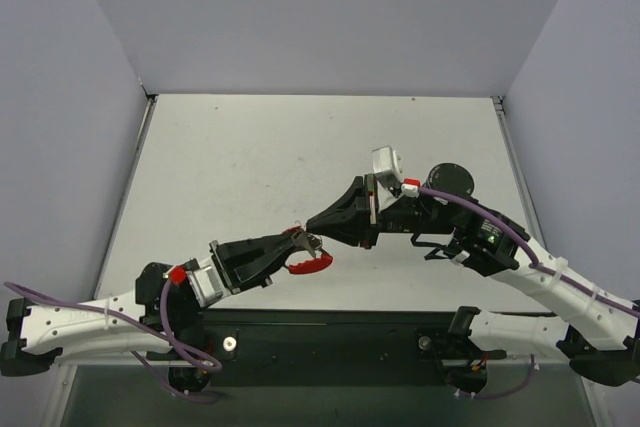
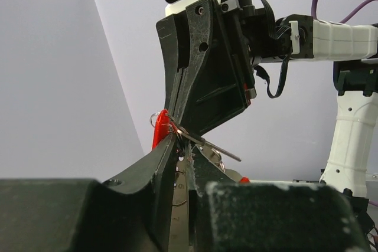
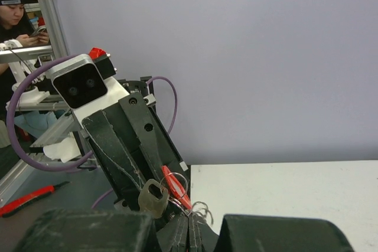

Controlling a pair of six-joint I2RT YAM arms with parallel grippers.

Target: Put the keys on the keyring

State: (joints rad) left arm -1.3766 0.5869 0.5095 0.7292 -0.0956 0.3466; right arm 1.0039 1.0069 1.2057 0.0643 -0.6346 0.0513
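Both grippers meet above the table's near middle. My left gripper (image 1: 303, 239) (image 2: 184, 146) has a flat metal key (image 2: 179, 199) lying between its nearly closed fingers, blade inward. The key's dull head (image 3: 152, 198) shows at the fingertips in the right wrist view. The keyring's red curved clip (image 1: 310, 265) (image 2: 159, 135) (image 3: 175, 186) hangs just below the meeting point, with thin wire rings (image 3: 204, 209) beside it. My right gripper (image 1: 312, 230) (image 3: 192, 221) is shut, pinching one of those wire rings at its tips, tip to tip with the left gripper.
The pale table (image 1: 250, 167) is walled at the left, back and right. A black rail (image 1: 330, 332) runs along the near edge between the arm bases. In the right wrist view a seated person (image 3: 15, 10) and a red-handled tool (image 3: 26, 200) lie beyond the table.
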